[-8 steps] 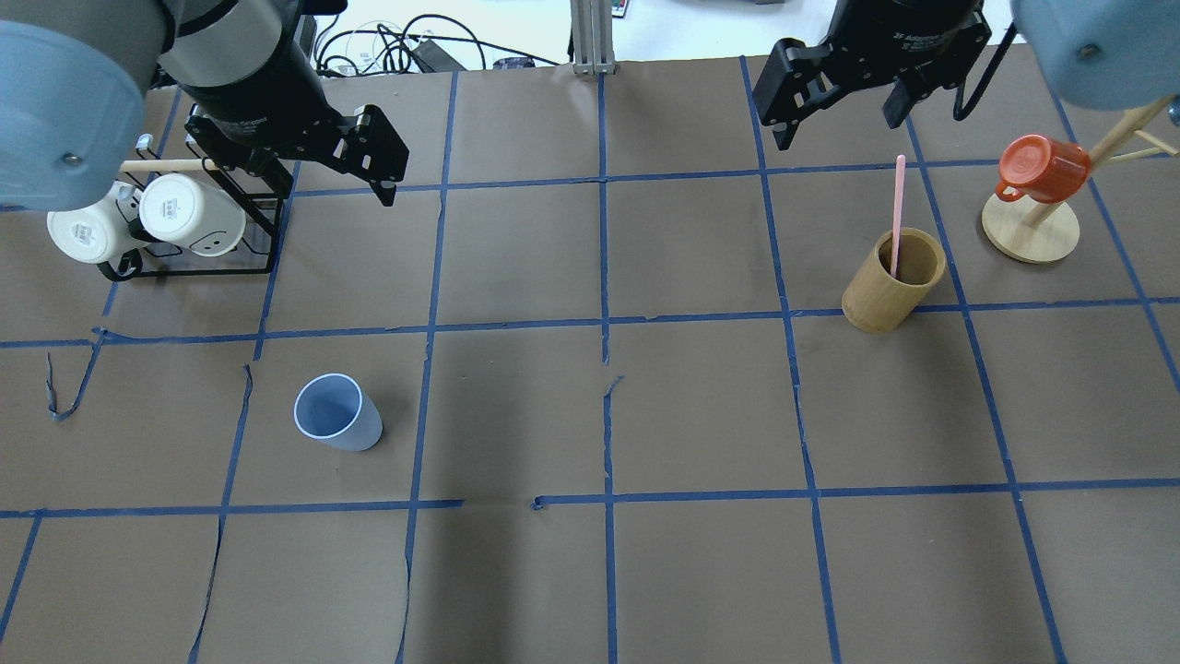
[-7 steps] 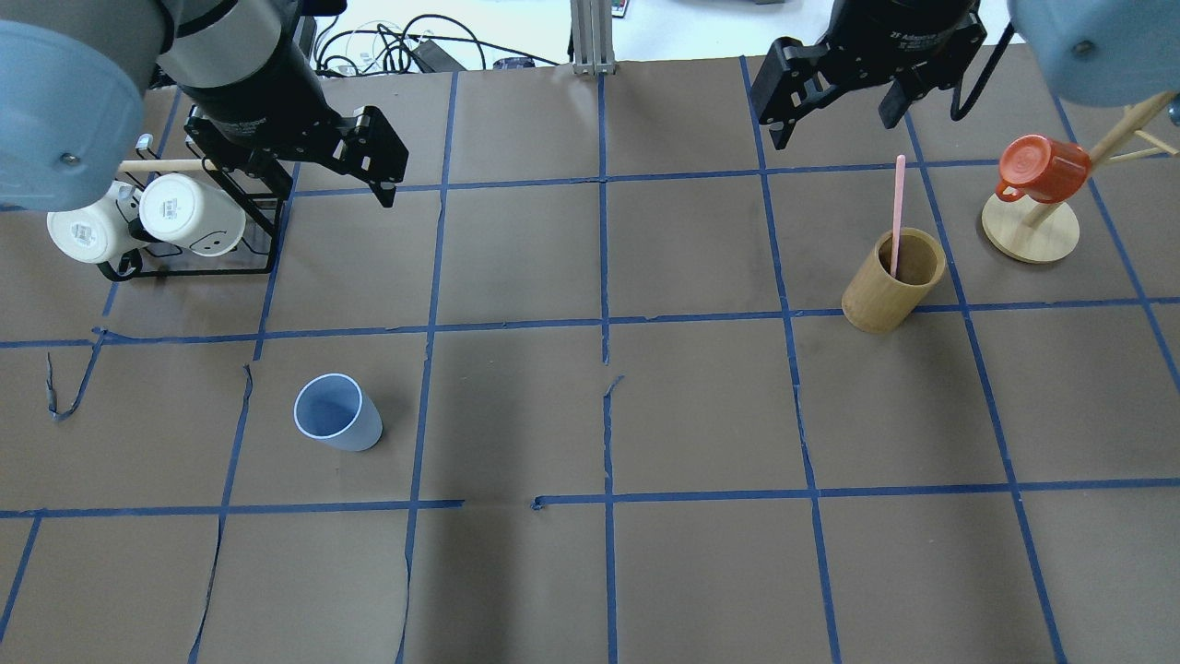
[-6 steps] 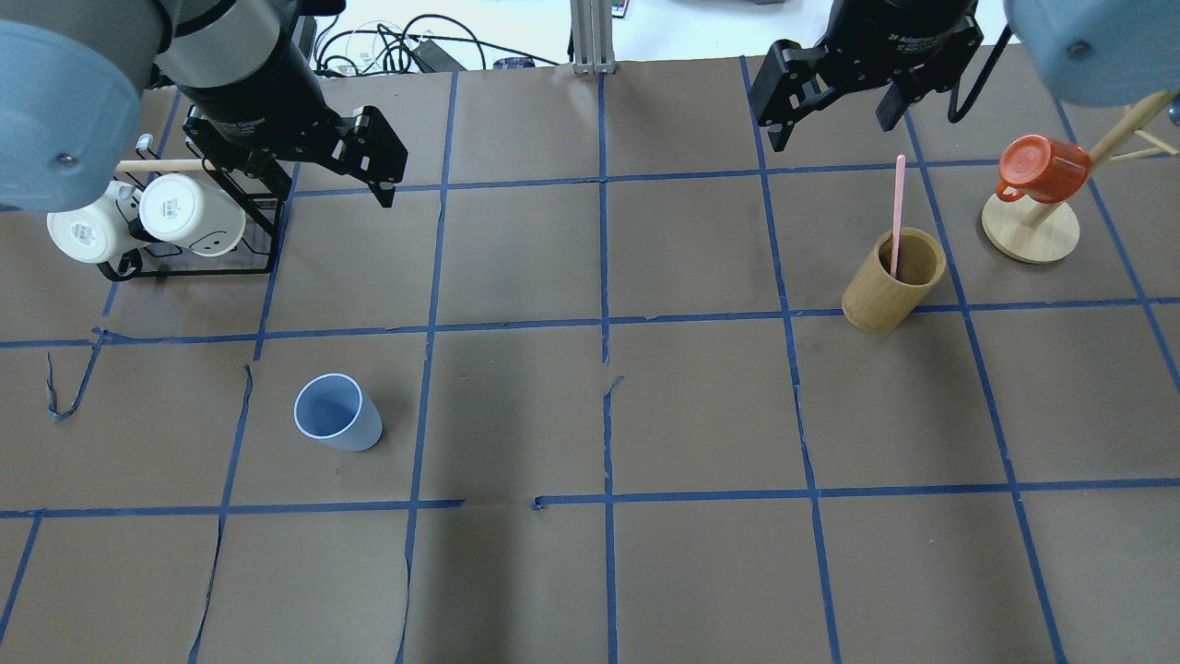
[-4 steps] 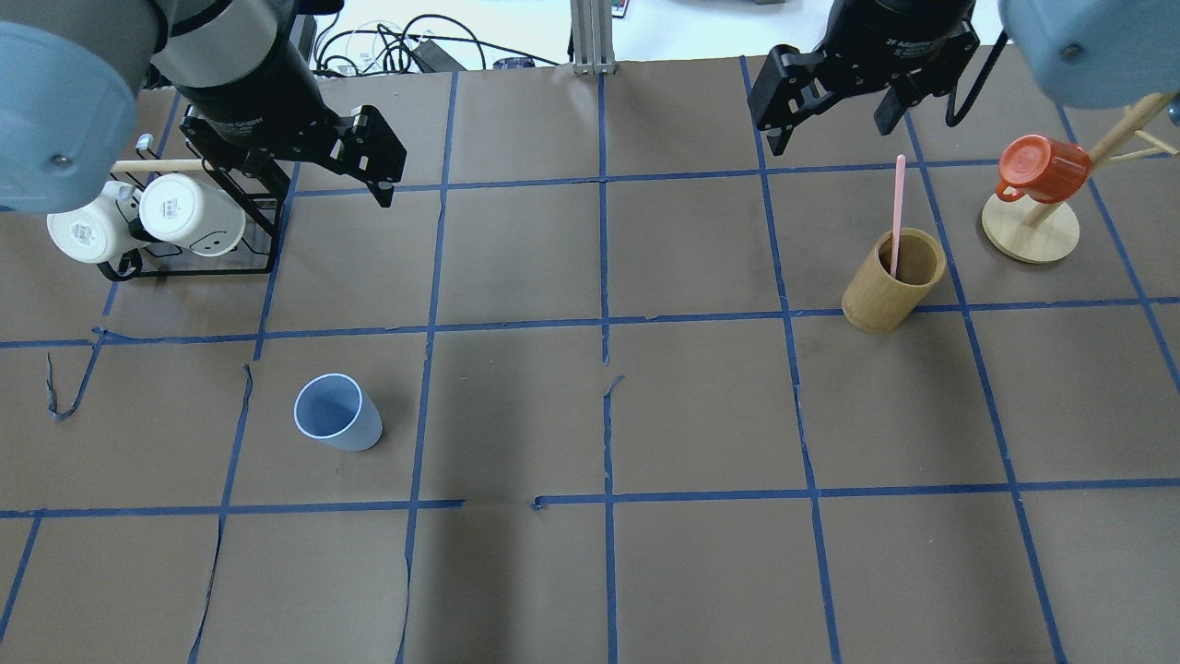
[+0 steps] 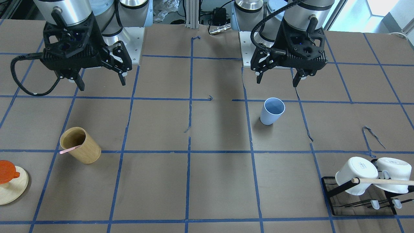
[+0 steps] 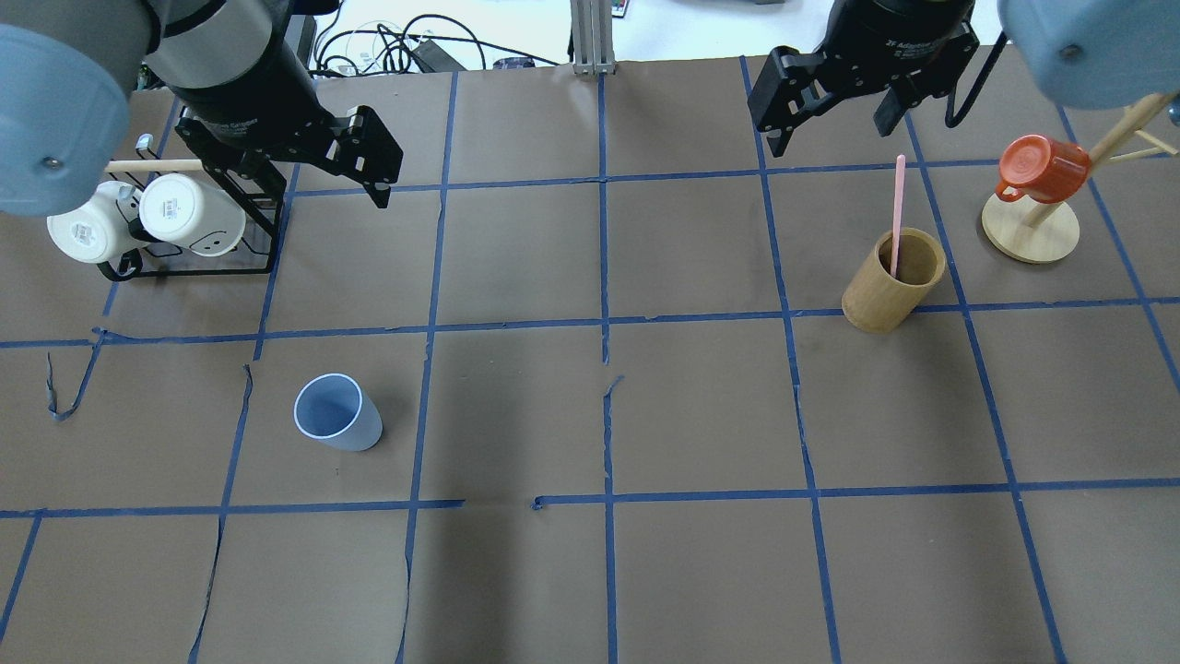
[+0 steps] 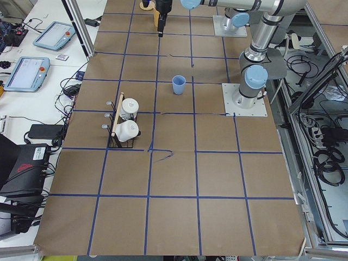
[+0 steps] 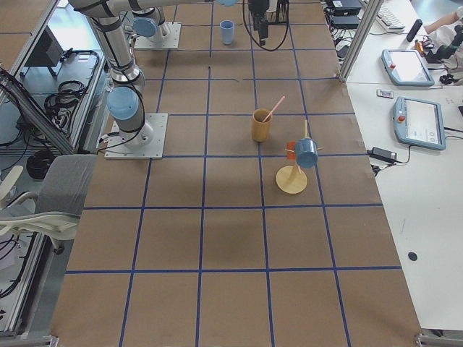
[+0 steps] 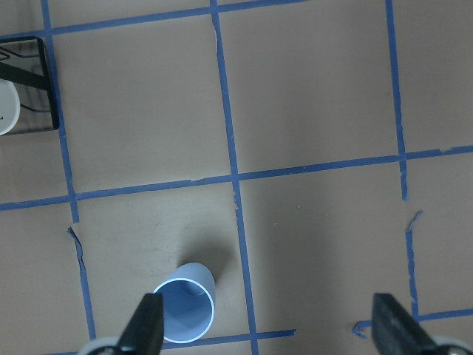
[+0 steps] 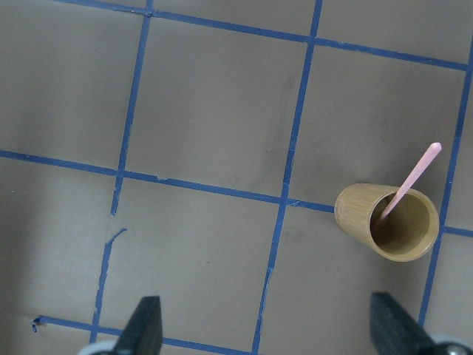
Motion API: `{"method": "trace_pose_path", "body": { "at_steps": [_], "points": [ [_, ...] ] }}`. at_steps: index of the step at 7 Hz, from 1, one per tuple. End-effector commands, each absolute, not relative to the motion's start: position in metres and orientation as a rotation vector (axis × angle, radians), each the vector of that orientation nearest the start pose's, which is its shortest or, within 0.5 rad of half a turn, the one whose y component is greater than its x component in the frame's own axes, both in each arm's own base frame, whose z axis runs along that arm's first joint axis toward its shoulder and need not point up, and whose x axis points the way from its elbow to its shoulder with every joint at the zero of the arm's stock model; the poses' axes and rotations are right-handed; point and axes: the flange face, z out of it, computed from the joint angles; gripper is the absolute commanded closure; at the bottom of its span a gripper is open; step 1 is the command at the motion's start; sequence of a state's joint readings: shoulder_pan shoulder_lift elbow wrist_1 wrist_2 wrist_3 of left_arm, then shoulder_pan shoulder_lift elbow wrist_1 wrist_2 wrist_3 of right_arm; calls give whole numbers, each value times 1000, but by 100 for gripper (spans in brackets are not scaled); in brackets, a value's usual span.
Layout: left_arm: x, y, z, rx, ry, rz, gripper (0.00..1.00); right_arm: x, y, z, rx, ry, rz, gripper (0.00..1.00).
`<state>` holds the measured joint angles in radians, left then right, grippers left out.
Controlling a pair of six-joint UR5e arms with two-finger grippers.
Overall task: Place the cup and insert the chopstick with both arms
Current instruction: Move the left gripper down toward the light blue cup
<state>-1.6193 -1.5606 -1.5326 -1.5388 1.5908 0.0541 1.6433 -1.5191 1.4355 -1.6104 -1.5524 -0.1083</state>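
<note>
The light-blue cup (image 6: 337,412) stands upright and empty on the brown table, left of centre; it also shows in the front view (image 5: 272,111) and the left wrist view (image 9: 185,312). The pale-pink chopstick (image 6: 897,214) leans inside the tan wooden cup (image 6: 892,279) at the right, as the right wrist view (image 10: 410,181) also shows. My left gripper (image 6: 313,184) hangs open and empty high above the table, nearly above the blue cup (image 5: 276,82). My right gripper (image 6: 830,134) is open and empty, high up, to the left of the wooden cup (image 5: 102,85).
A black rack (image 6: 189,267) with two white mugs (image 6: 189,214) and a wooden rod stands at the far left, under my left arm. A wooden mug tree (image 6: 1030,231) with an orange mug (image 6: 1042,168) stands at the far right. Cables lie beyond the table's far edge.
My left gripper has barely moved. My right gripper has barely moved. The cup, chopstick and wooden cup have not moved.
</note>
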Motion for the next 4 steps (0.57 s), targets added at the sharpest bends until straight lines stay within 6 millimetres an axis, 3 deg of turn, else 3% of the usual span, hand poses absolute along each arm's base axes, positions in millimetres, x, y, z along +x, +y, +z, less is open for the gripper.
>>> {"method": "trace_pose_path", "body": {
  "at_steps": [1,2,3,4],
  "points": [
    [-149,-486,493,139,3124,-22,0,173,-513,533,-286,3106,-199,0],
    [-134,-484,457,106,3125,74,0,173,-514,533,-281,3106,-202,0],
    [-110,-477,411,31,3126,185,0,173,-513,533,-281,3106,-199,0],
    [-100,-468,365,0,3126,248,0,172,-514,534,-284,3109,-207,0]
  ]
}}
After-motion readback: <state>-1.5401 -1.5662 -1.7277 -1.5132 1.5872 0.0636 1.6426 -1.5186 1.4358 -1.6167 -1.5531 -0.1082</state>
